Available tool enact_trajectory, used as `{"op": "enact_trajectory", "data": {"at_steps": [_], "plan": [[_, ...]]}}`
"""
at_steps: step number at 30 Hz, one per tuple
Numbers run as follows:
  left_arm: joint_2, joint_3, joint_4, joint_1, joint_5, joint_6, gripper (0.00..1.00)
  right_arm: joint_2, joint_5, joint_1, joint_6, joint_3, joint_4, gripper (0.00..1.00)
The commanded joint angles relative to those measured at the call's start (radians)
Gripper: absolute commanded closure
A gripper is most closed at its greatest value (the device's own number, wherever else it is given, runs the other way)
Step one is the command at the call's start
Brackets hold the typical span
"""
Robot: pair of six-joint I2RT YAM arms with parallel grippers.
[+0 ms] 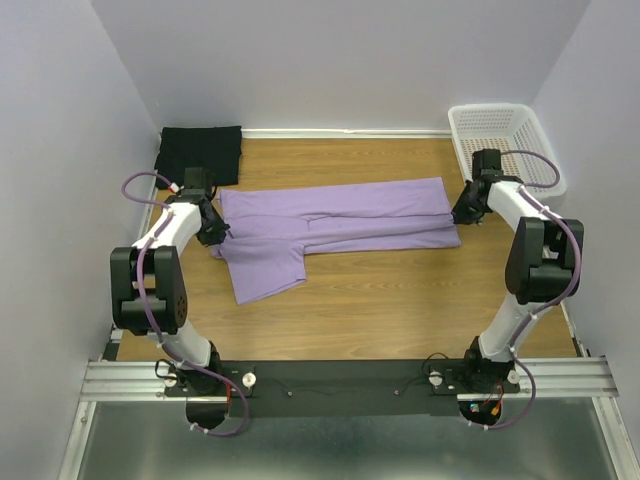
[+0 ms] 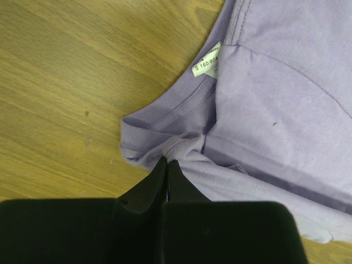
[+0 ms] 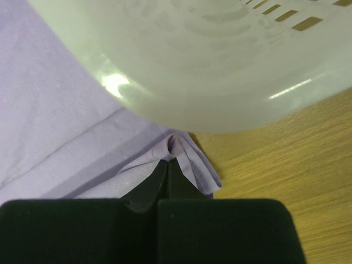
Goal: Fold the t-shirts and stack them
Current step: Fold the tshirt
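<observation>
A lavender t-shirt (image 1: 335, 222) lies stretched across the table, folded lengthwise, with one sleeve (image 1: 262, 268) spread toward the front left. My left gripper (image 1: 214, 231) is shut on its fabric beside the collar (image 2: 181, 102), where a white size tag (image 2: 206, 59) shows. At the shirt's right end my right gripper (image 1: 464, 209) is shut on a pinched corner of the hem (image 3: 184, 151). In the wrist views the left gripper (image 2: 166, 160) and right gripper (image 3: 168, 160) both have cloth bunched at their tips. A black t-shirt (image 1: 200, 153) lies folded in the back left corner.
A white perforated plastic basket (image 1: 505, 140) stands at the back right, its rounded wall (image 3: 220, 82) right beside my right gripper. Walls enclose the left, back and right of the wooden table (image 1: 380, 300).
</observation>
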Motion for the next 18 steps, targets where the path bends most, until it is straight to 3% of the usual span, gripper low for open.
{"op": "enact_trajectory", "data": {"at_steps": [1,9,14,18], "plan": [[0.023,0.016,0.026,0.012,-0.07,0.021,0.97,0.032,0.025,-0.005,-0.014,0.001,0.045,0.99],[0.024,0.012,0.083,0.013,-0.071,0.034,0.96,0.05,0.023,-0.005,-0.017,-0.003,0.078,0.92],[-0.005,0.009,0.097,0.012,-0.072,0.023,0.74,0.031,-0.007,0.007,-0.051,-0.006,0.092,0.67],[-0.081,0.006,0.114,0.01,-0.074,0.024,0.43,-0.038,-0.007,0.044,-0.074,-0.014,0.097,0.49]]}}
